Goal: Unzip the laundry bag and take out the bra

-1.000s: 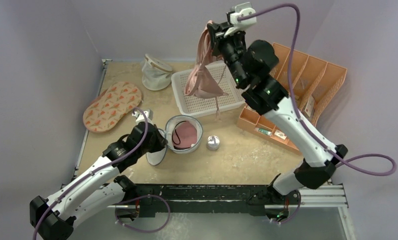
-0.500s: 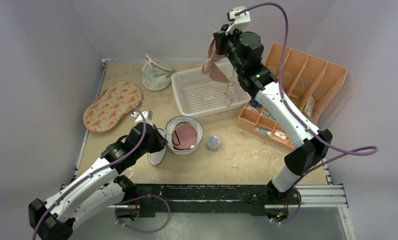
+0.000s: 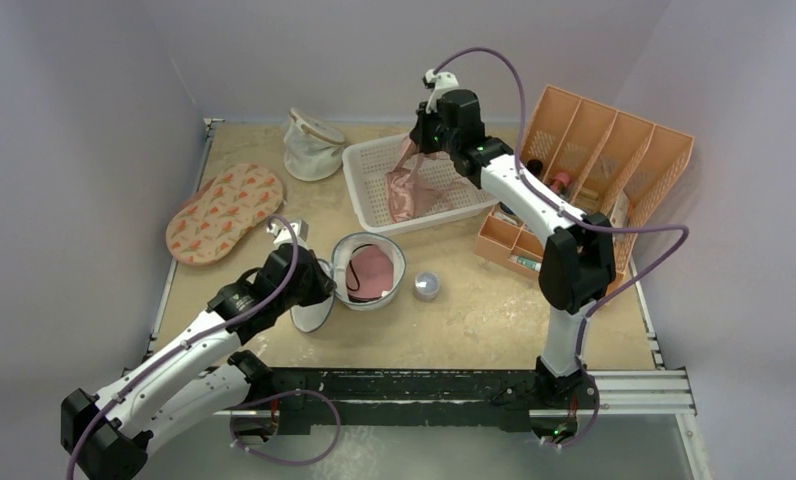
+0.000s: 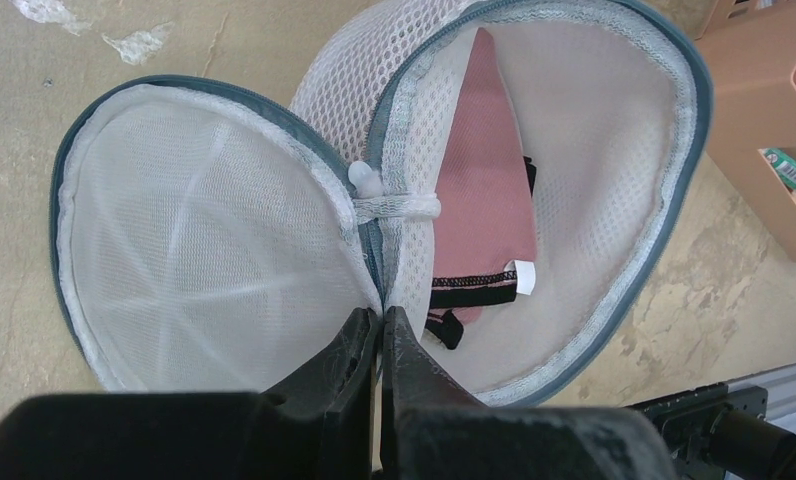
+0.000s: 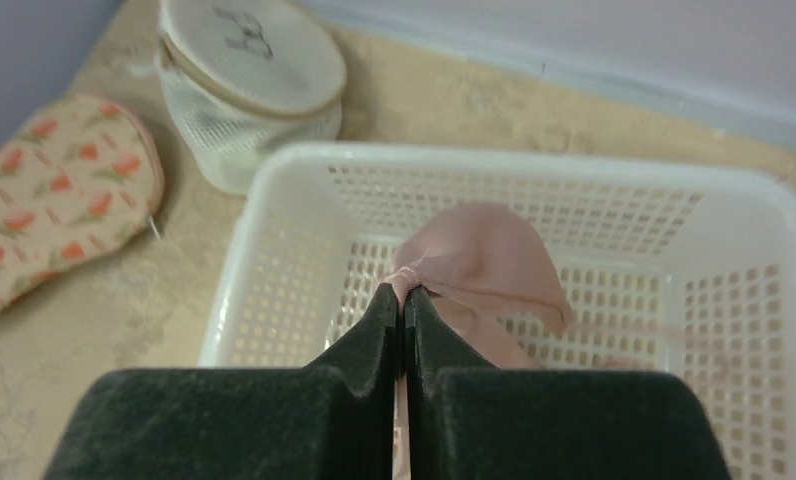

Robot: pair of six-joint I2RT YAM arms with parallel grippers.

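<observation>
The laundry bag (image 3: 391, 285) (image 4: 614, 150) lies unzipped near the table's middle, its round lid (image 4: 204, 230) folded out flat to the left. My left gripper (image 3: 319, 287) (image 4: 382, 312) is shut on the bag's rim at the hinge. A pink piece with black trim and a white tag (image 4: 484, 200) lies inside the bag. My right gripper (image 3: 421, 143) (image 5: 402, 292) is shut on the pink bra (image 3: 409, 187) (image 5: 484, 255), which hangs down into the white basket (image 3: 366, 205) (image 5: 264, 230).
A white mesh pouch with a tan rim (image 3: 312, 143) (image 5: 249, 75) and an orange-patterned oval pad (image 3: 224, 212) (image 5: 44, 190) lie at the back left. A small silver jar (image 3: 426, 285) stands right of the bag. An orange organiser (image 3: 614, 150) fills the right side.
My right arm has come down from high above the table, bringing the bra into the white basket. The left arm and the bag have not moved.
</observation>
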